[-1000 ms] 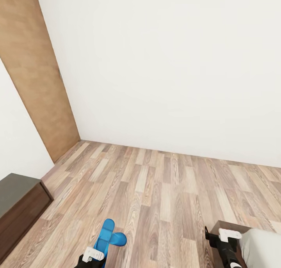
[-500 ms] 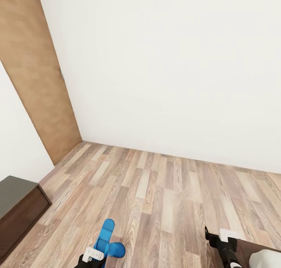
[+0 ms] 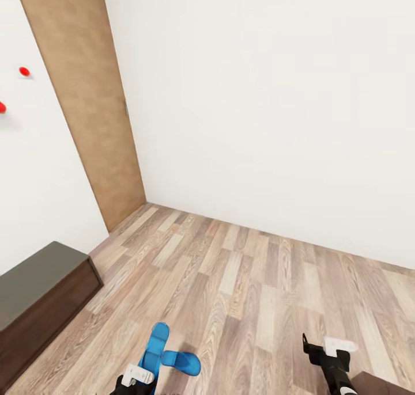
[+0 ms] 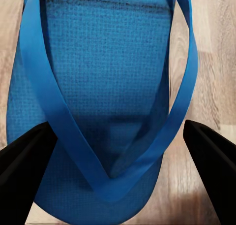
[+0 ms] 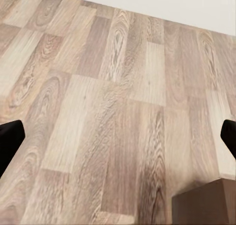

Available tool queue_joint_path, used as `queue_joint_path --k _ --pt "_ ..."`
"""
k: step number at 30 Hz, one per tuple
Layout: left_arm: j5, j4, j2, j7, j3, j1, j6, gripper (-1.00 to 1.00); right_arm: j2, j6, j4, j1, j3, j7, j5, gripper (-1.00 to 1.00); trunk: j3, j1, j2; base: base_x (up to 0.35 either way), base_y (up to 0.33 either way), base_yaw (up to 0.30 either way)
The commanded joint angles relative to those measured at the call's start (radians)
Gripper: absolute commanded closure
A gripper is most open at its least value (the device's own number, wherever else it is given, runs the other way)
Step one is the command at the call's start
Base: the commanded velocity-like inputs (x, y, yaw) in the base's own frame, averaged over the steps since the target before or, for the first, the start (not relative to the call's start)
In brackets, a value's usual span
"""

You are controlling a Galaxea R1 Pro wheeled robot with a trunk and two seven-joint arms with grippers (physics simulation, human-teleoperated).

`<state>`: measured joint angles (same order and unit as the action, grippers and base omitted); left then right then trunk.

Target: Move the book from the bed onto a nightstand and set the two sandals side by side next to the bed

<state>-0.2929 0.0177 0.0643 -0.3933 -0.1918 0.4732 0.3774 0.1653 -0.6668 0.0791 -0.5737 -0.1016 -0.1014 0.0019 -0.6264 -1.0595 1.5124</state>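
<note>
1. the bedroom floor (image 3: 248, 291) of light wood planks runs to white walls, with a brown wooden door (image 3: 86, 101) at the far left corner.
2. a long low dark brown bench (image 3: 40, 294) stands against the left wall; this is not a nightstand. two small red dots (image 3: 23, 71) sit high on that wall.
3. a dark brown wooden corner (image 3: 383, 385) shows at the lower right of the head view, and again in the right wrist view (image 5: 206, 205); i judge it part of the bed frame, though no mattress is in sight. the book is not in these pictures.
4. the held sandal (image 3: 155, 349) is bright blue and points forward and slightly up from the left gripper (image 3: 137, 375), its long axis along the fingers; the left wrist view has its straps (image 4: 105, 180) meeting between the dark fingers (image 4: 22, 156), so the claw is clamped on it.
5. the second sandal (image 3: 181, 363) lies just right of the held one, crossing it. i cannot tell whether it rests on the floor or hangs from the first.
6. the right gripper (image 3: 329, 349) carries nothing, its fingers spread wide over bare floor in the right wrist view.
7. the brown corner lies to the right, so the pair must travel rightward; the left arm is the one loaded.
</note>
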Motion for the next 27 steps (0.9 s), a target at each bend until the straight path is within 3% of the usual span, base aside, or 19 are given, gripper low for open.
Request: queue_joint_path --k 1,21,27 --pt "-0.009 -0.001 0.0 -0.002 -0.009 0.001 0.003 1.0 0.0 -0.007 0.004 -0.002 -0.006 0.002 0.001 -1.0 -0.001 0.0 0.001 0.0 0.0 0.289" --pt "-0.009 -0.001 0.0 -0.003 -0.009 0.001 0.004 1.0 0.0 -0.007 0.004 -0.002 -0.006 0.002 0.001 -1.0 -0.001 0.0 0.001 0.003 0.0 0.289" --pt "-0.009 -0.001 0.0 -0.003 -0.009 0.001 0.005 1.0 0.0 -0.007 0.004 -0.002 -0.006 0.002 0.001 -1.0 -0.001 0.0 0.001 0.207 0.0 0.133"
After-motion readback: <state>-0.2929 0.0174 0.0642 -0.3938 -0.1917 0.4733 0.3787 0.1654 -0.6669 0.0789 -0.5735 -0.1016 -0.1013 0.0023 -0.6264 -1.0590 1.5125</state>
